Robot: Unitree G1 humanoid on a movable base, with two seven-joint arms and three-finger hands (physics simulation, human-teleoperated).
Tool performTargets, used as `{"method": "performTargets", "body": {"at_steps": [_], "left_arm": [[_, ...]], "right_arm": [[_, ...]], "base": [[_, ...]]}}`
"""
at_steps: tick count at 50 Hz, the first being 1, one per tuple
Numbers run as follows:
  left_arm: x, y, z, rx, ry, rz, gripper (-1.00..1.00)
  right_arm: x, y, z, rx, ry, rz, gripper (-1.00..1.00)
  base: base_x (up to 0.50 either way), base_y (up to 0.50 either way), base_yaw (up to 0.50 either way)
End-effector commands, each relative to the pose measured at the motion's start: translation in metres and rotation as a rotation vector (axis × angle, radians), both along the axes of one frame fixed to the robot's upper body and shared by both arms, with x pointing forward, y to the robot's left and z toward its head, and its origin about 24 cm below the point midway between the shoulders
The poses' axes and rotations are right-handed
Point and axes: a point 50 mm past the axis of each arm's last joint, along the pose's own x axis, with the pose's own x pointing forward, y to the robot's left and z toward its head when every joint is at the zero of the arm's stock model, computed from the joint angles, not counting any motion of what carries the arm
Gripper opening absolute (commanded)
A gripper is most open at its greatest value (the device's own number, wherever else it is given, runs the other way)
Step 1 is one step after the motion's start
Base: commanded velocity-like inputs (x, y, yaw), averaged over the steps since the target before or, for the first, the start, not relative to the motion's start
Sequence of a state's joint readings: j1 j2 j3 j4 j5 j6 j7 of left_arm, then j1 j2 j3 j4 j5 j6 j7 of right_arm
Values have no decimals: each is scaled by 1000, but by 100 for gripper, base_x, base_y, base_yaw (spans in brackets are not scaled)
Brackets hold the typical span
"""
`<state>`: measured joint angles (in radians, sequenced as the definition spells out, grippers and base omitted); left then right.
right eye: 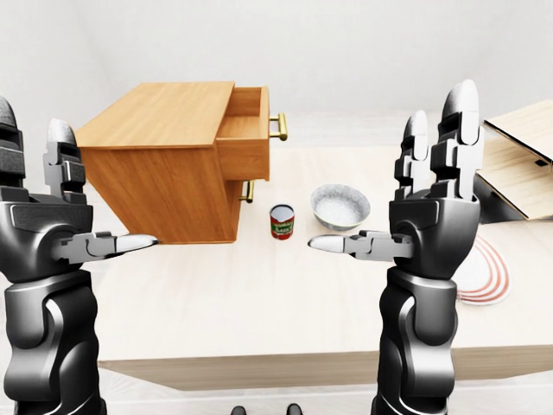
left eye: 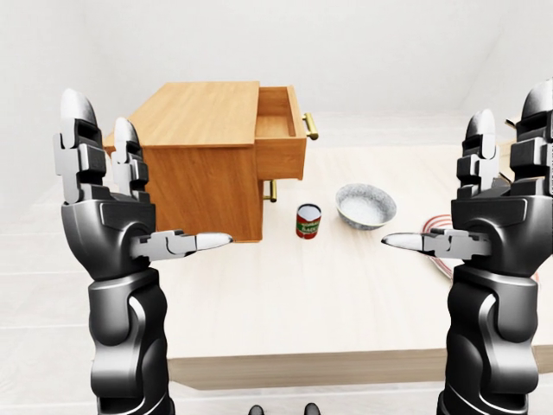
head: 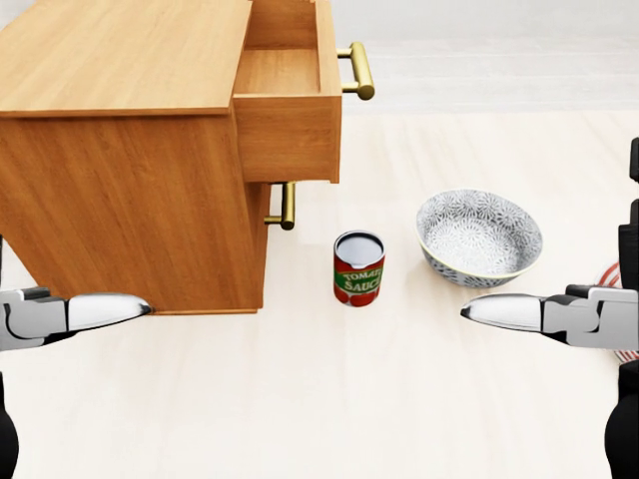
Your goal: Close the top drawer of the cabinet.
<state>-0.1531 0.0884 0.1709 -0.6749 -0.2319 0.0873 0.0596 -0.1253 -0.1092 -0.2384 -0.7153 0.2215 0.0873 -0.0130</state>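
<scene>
A wooden cabinet point(left eye: 203, 164) stands on the table at the upper left of the left-eye view. Its top drawer point(head: 290, 110) is pulled out to the right, with a brass handle point(head: 359, 70) on its face. The lower drawer is shut, and its brass handle point(head: 286, 206) shows below. My left hand point(left eye: 130, 186) is raised at the left, open, fingers upright and thumb pointing inward, just short of the cabinet's near corner. My right hand point(right eye: 415, 186) is raised at the right, open in the same pose, well apart from the drawer. Both hands are empty.
A tomato sauce can point(head: 358, 267) stands just right of the cabinet. A patterned bowl point(head: 479, 238) sits right of the can. A plate with red rings point(right eye: 484, 272) and a tilted wooden box point(right eye: 518, 160) lie at the right. The pale table point(left eye: 302, 294) spreads below.
</scene>
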Motion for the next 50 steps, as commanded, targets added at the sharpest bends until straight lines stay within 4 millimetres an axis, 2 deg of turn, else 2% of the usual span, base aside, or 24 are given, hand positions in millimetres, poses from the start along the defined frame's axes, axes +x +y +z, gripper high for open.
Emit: {"method": "performTargets", "body": {"at_steps": [1, 15, 25, 42, 50], "left_arm": [[0, -1, 1, -3, -5, -3, 100], [1, -4, -1, 1, 2, -13, 100], [2, -3, -6, 6, 28, -12, 100], [3, -4, -9, 8, 43, -18, 100], [4, -2, -11, 9, 55, -16, 100]], "right_arm": [[0, 0, -2, 1, 9, -1, 100], [3, 1, -7, 2, 32, 21, 100], [4, -2, -14, -4, 72, 3, 100], [5, 1, -15, -18, 76, 13, 100], [7, 2, -19, -21, 97, 5, 100]], "base": [[3, 50, 0], [4, 46, 0], [2, 0, 0], [45, -11, 0], [7, 0, 0]]}}
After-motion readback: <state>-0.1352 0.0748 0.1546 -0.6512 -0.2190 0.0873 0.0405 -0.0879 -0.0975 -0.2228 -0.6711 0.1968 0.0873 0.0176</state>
